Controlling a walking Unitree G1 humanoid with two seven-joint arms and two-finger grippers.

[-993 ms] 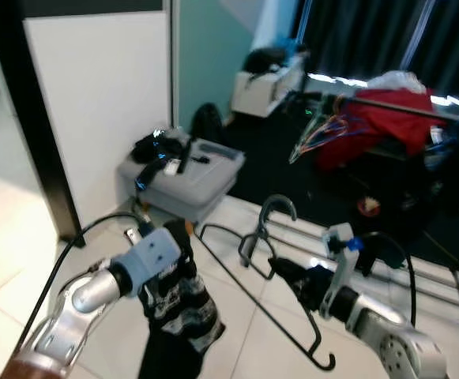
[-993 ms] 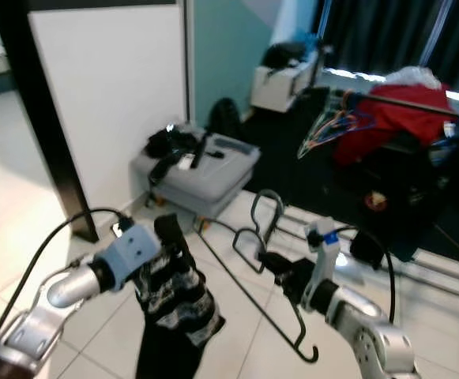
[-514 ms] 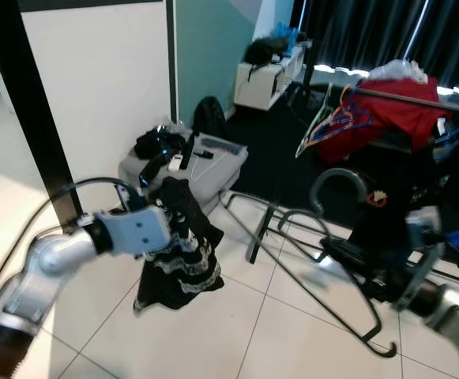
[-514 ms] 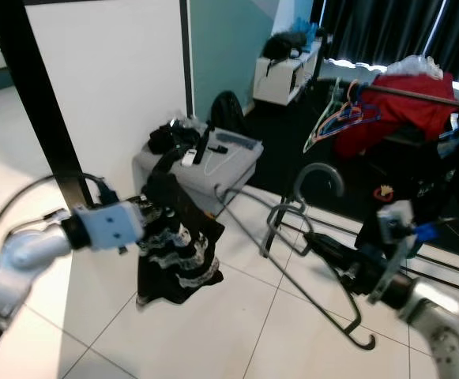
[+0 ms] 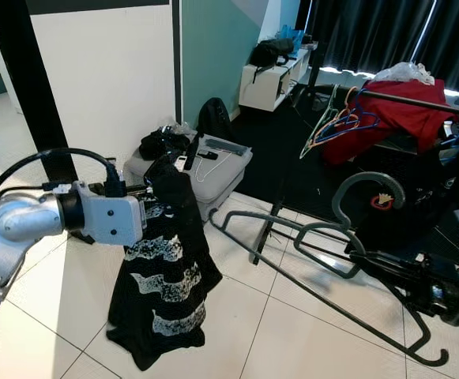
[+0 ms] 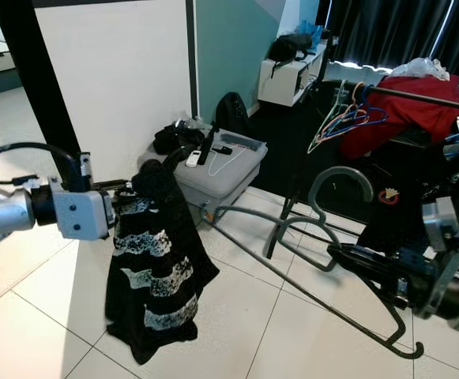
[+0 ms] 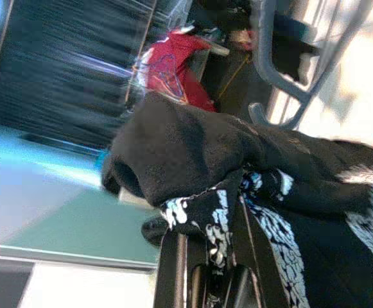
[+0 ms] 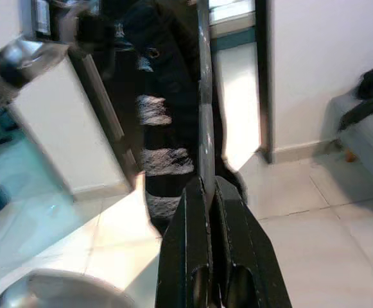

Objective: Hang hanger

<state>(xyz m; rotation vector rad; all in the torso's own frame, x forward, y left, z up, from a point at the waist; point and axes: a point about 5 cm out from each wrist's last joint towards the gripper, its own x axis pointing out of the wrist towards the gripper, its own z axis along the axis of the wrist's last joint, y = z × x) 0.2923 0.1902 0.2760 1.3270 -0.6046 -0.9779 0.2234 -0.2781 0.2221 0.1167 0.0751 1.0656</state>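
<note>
My left gripper is shut on the top of a black garment with white patterned bands, which hangs full length clear of the tiles. In the left wrist view the cloth is bunched between the fingers. At the lower right, my right gripper is shut on a large dark grey hanger. The hanger lies nearly flat, its hook pointing up and its far end close to the garment. The right wrist view has the hanger bar running out from the closed fingers toward the garment.
A clothes rail at the back right carries a red garment and several coloured hangers. A grey case with black items stands by the white wall panel. A black post is on the left.
The camera has barely moved. The garment, bunched at my left gripper before, now hangs long. The hanger in my right gripper has tipped flatter and sits further right.
</note>
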